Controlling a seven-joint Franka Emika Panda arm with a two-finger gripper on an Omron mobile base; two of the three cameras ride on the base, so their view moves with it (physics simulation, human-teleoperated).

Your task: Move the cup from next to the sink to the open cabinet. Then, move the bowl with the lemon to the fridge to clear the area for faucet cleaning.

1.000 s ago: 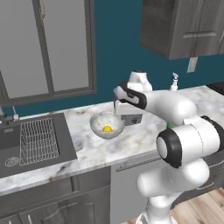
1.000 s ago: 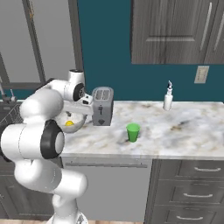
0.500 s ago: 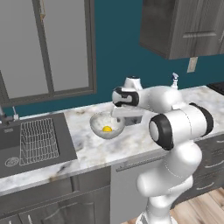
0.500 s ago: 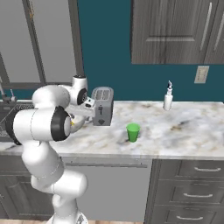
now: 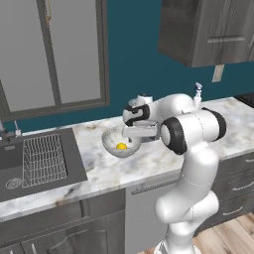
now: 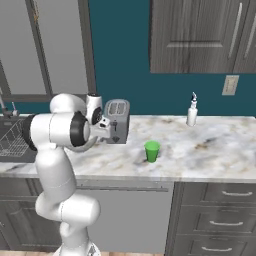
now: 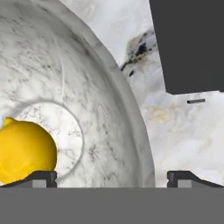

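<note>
The pale mottled bowl (image 5: 115, 139) stands on the marble counter right of the sink (image 5: 75, 163), with the yellow lemon (image 5: 121, 146) inside it. My gripper (image 5: 133, 138) hangs open over the bowl's right rim. In the hand view the bowl (image 7: 100, 96) rim runs between my fingertips (image 7: 42, 177) and the lemon (image 7: 26, 148) lies just beside the left one. The green cup (image 6: 152, 151) stands upright on the counter, right of the toaster and apart from my arm. The faucet (image 5: 6, 133) rises behind the sink. The fridge is out of view.
A grey toaster (image 6: 118, 128) stands just right of the bowl, dark in the hand view (image 7: 188, 43). A soap dispenser (image 6: 192, 111) stands at the back wall. Grey wall cabinets (image 5: 208, 30) hang above right; I cannot tell whether one is open. A wire rack (image 5: 42, 158) lies in the sink.
The hand has shifted slightly left and down onto the bowl's rim, and the arm's elbow has swung up in front of the cameras. Bowl, lemon and cup have not moved.
</note>
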